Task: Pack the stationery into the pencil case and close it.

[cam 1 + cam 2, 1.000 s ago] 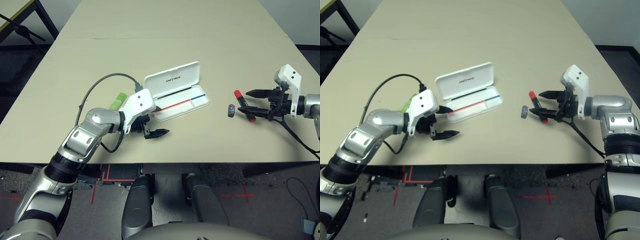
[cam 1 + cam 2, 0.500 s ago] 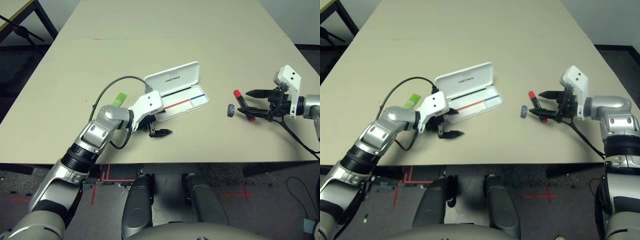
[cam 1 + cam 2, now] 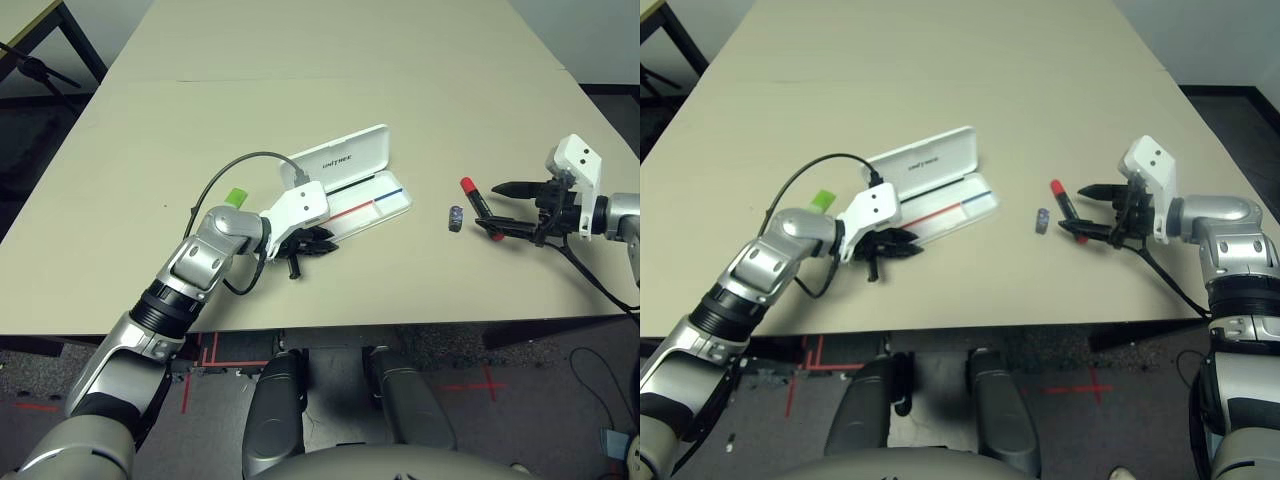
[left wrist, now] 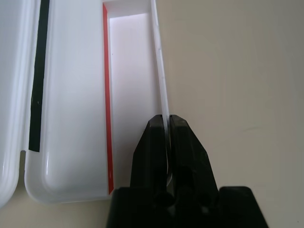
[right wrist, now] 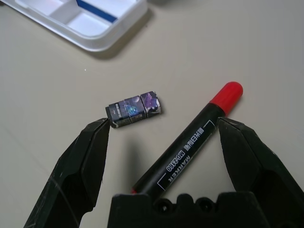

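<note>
Change: since a second ago my left gripper (image 4: pixel 166 124) goes from spread to pinching the pencil case (image 3: pixel 352 187) tray's front wall.
Writing: lid "UNITREE"; red marker (image 5: pixel 187 143) "MARKER".
Right gripper (image 5: pixel 167 153): spread, marker between.

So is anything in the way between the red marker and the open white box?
Only the small dark block. It lies on the table between the red marker and the open pencil case, apart from both. The right tool is open around the marker; the left tool is shut on the case's front wall.
</note>
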`<state>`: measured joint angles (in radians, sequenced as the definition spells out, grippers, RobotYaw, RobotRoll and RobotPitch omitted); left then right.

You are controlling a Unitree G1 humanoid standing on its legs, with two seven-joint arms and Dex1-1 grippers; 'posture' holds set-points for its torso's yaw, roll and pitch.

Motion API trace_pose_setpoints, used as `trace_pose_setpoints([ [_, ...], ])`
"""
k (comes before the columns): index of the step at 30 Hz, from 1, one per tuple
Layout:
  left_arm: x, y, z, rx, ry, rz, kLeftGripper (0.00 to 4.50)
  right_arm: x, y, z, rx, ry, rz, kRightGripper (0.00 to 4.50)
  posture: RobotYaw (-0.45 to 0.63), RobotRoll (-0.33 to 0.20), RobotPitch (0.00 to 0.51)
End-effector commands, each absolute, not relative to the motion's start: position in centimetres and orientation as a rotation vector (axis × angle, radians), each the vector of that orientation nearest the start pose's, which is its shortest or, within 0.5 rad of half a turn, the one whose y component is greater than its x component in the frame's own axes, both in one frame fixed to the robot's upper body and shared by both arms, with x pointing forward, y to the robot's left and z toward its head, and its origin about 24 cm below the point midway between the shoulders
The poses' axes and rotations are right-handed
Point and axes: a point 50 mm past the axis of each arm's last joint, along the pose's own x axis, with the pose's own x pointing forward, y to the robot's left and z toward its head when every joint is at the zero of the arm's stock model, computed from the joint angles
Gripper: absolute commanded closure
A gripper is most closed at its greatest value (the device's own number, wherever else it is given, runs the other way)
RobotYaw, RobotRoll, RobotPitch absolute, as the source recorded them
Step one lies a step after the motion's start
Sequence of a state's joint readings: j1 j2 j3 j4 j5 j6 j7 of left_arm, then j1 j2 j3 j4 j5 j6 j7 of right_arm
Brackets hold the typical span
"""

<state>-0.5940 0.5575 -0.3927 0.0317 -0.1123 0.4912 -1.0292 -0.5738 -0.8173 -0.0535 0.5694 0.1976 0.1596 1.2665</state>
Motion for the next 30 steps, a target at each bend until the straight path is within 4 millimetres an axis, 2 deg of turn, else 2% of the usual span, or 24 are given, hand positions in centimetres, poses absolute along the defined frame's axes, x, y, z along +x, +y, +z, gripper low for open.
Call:
trace_pose_setpoints([
  [1,30.7,12.5,11.9,0.592,0.386,-1.239,4.48,30.8,-29.8,14.5,-0.372,0.337,0.880,0.00,-0.04,0.000,0.172],
  [5,30.7,12.8,13.1,0.651,0.341,-1.267,4.48,30.7,-29.7,14.3,-0.373,0.338,0.884,0.00,-0.04,0.000,0.174],
  [12,29.4,13.0,14.2,0.747,0.242,-1.371,4.48,30.9,-29.5,14.0,-0.378,0.342,0.890,0.00,-0.02,0.000,0.177],
  [19,28.8,13.5,13.7,0.777,0.177,-1.404,4.48,31.2,-29.3,13.8,-0.387,0.345,0.900,0.00,-0.01,0.000,0.178],
  [30,27.4,13.8,12.1,0.791,0.213,-1.471,4.48,31.5,-29.1,13.9,-0.404,0.344,0.910,0.00,-0.01,0.000,0.184],
])
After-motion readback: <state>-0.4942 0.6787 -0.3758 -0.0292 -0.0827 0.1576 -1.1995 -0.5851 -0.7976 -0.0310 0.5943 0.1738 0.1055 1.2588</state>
